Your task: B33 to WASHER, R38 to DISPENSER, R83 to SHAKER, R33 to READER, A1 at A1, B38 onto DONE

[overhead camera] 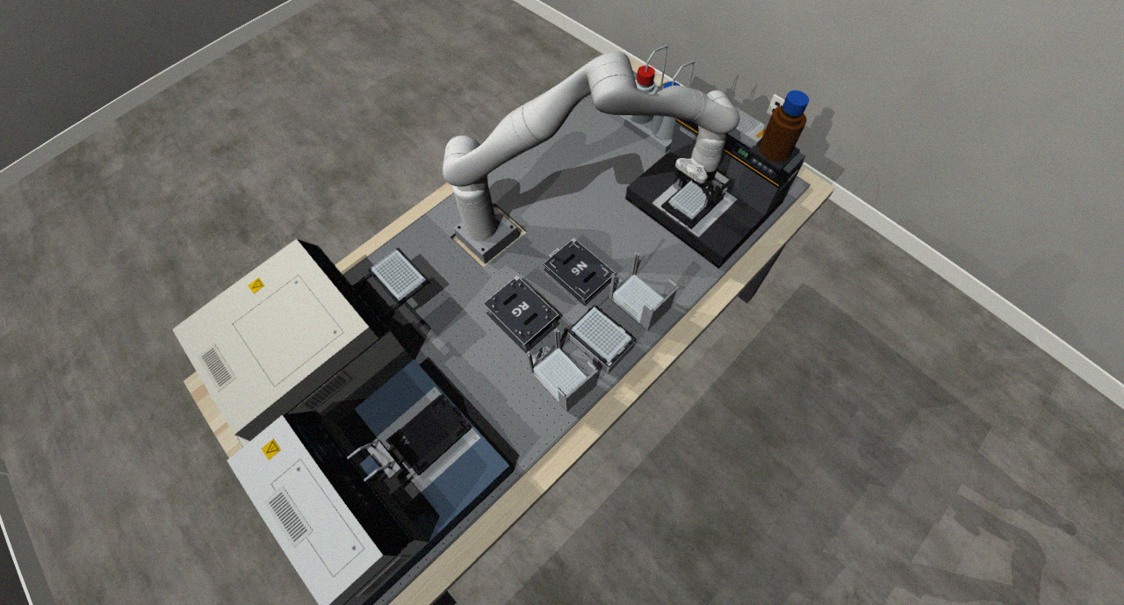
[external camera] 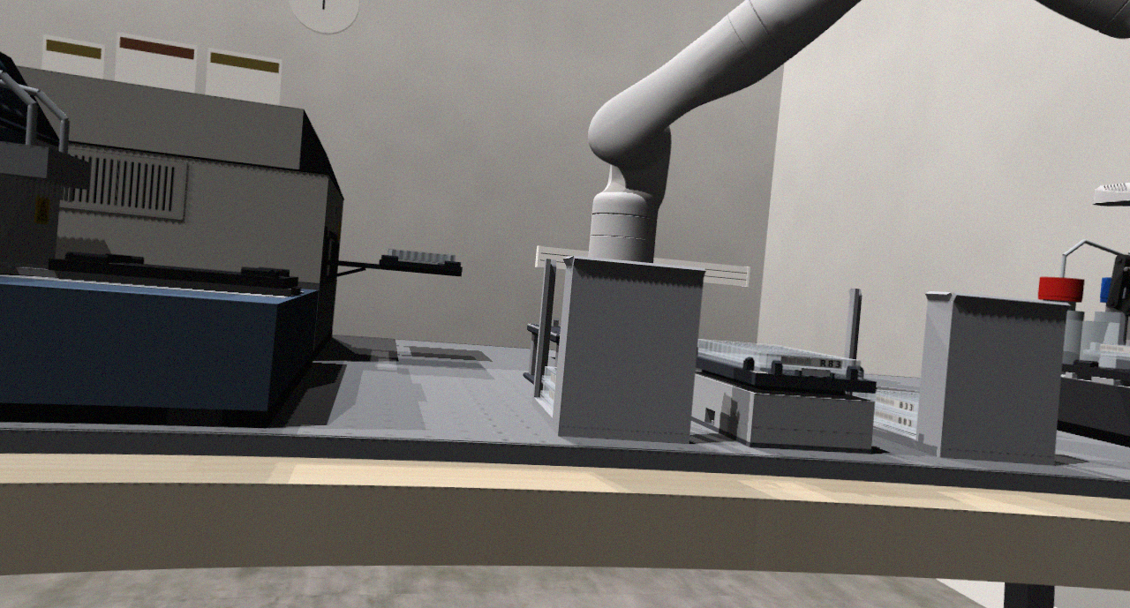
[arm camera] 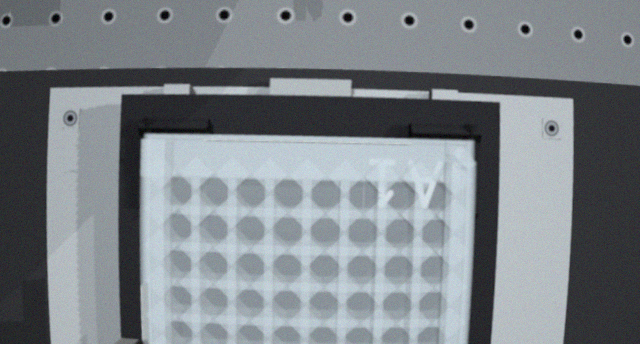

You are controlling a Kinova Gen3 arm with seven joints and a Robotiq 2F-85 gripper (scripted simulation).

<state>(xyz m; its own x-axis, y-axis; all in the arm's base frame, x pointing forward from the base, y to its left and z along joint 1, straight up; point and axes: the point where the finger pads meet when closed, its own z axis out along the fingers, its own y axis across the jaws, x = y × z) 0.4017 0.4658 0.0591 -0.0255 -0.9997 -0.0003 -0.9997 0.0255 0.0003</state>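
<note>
Counter [overhead camera: 550,189] [external camera: 474,399] [arm camera: 450,49] has the dispenser [overhead camera: 716,243] [external camera: 1094,413] [arm camera: 25,209]; end effector [overhead camera: 693,198] [external camera: 1120,284] [arm camera: 305,340]'s pinching a plate [overhead camera: 689,201] [external camera: 1115,351] [arm camera: 307,249] over it, probably R38's step, so next lower straight, seat flat, let go

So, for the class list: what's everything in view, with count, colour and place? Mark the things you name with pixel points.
Boxy housings [overhead camera: 275,326] [external camera: 197,193]: two, pale, left.
Blue-decked instrument [overhead camera: 491,468] [external camera: 134,351]: one, left.
Black instrument [overhead camera: 656,197] [arm camera: 605,209]: one, right.
Flat nests [overhead camera: 580,269]: two, black, centre.
Metal racks [overhead camera: 580,392] [external camera: 628,351]: two, grey, front.
Clear well plates [overhead camera: 601,334] [external camera: 774,357]: several; racks, shaker, tray, fingers.
Capped bottles [overhead camera: 784,133]: at least three, brown and pale, right.
Clock [external camera: 323,0]: one, pale, wall.
Posters [external camera: 156,65]: three, white, wall.
Arm [overhead camera: 534,122] [external camera: 711,51]: one, white.
Fingers [overhead camera: 716,186]: black, around a plate.
</note>
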